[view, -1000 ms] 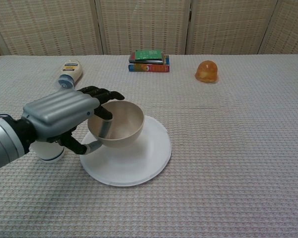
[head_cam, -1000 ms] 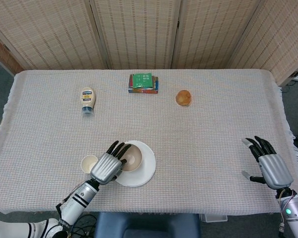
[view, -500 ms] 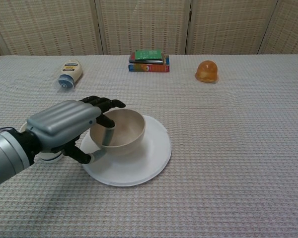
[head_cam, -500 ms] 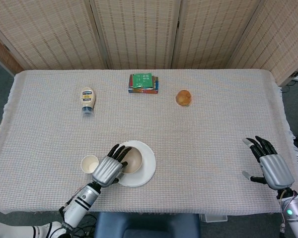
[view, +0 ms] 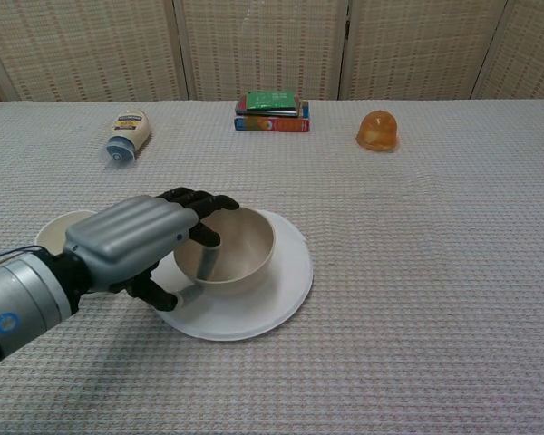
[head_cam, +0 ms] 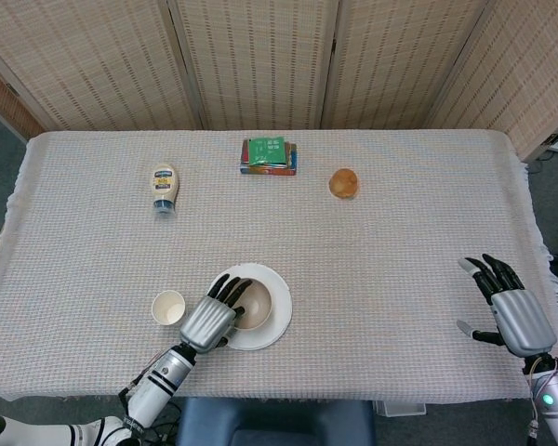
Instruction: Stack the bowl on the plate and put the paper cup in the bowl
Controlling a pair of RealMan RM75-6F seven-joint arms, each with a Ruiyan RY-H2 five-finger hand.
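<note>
A beige bowl (view: pixel 240 249) (head_cam: pixel 257 307) sits on the white plate (view: pixel 272 299) (head_cam: pixel 277 311) near the table's front. My left hand (view: pixel 140 243) (head_cam: pixel 212 318) grips the bowl's left rim, fingers inside and thumb outside. The paper cup (view: pixel 59 231) (head_cam: pixel 168 307) stands upright on the cloth just left of the plate, partly hidden by my left hand in the chest view. My right hand (head_cam: pixel 511 311) rests open near the table's right edge, holding nothing, and shows only in the head view.
A mayonnaise bottle (head_cam: pixel 163 188) (view: pixel 127 133) lies at the back left. A stack of books (head_cam: pixel 269 154) (view: pixel 273 111) sits at the back centre, with an orange round object (head_cam: pixel 343 182) (view: pixel 378 130) to its right. Woven screens stand behind the table.
My left hand has lowered the bowl onto the plate and shifted it slightly right. The paper cup is now more visible. The right hand barely moved.
</note>
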